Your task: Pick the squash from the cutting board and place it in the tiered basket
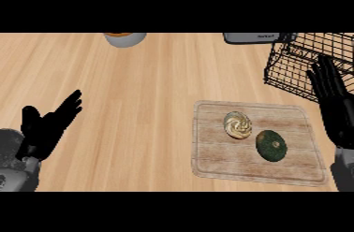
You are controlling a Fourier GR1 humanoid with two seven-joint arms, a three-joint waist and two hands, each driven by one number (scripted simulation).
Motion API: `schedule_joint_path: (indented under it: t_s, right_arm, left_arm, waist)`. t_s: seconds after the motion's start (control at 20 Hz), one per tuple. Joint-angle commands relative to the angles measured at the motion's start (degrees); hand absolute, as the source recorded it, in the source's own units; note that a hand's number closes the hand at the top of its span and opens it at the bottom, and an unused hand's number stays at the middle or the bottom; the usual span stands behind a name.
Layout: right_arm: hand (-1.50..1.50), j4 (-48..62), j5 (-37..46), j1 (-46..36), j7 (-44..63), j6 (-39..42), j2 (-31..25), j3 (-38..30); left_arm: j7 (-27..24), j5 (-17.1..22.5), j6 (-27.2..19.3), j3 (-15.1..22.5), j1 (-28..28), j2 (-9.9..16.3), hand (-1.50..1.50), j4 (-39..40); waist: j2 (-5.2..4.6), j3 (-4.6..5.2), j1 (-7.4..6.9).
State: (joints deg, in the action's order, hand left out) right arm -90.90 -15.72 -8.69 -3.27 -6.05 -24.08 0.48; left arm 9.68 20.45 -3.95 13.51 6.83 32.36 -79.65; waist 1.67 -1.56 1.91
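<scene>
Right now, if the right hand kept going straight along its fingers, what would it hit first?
Probably the basket. The right hand is open, fingers pointing up the view, their tips already overlapping its wire side. Height is unclear from this one view, so it might pass above.

Light wooden counter top (pixel 152 86) with straight grain, evenly lit, filling most of the view

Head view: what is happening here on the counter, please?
Nothing is being held at this moment. The dark green round squash lies on the pale wooden cutting board, beside a cream swirled pastry. The right hand is open, in front of the black wire tiered basket at the upper right. The left hand rests open at the left edge. The squash is not yet picked up.
</scene>
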Motion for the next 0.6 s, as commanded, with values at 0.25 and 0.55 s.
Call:
schedule_joint_path:
  t_s: [0.25, 0.55]
  right_arm:
    - [-1.5, 3.9, 10.5, -8.4, 11.8, -20.0, 10.9, 4.9]
    - [-1.5, 11.4, 16.9, -7.0, -2.0, -27.5, 20.7, 7.6]
  left_arm:
    - [-12.5, -5.5, -3.9, 4.0, 2.3, -11.1, 0.0, -4.3]
    - [-17.5, -5.6, -1.7, 3.6, 1.4, -15.5, 0.0, 3.5]
  waist:
    - [-1.73, 1.71, -2.79]
    - [-1.81, 1.57, -2.05]
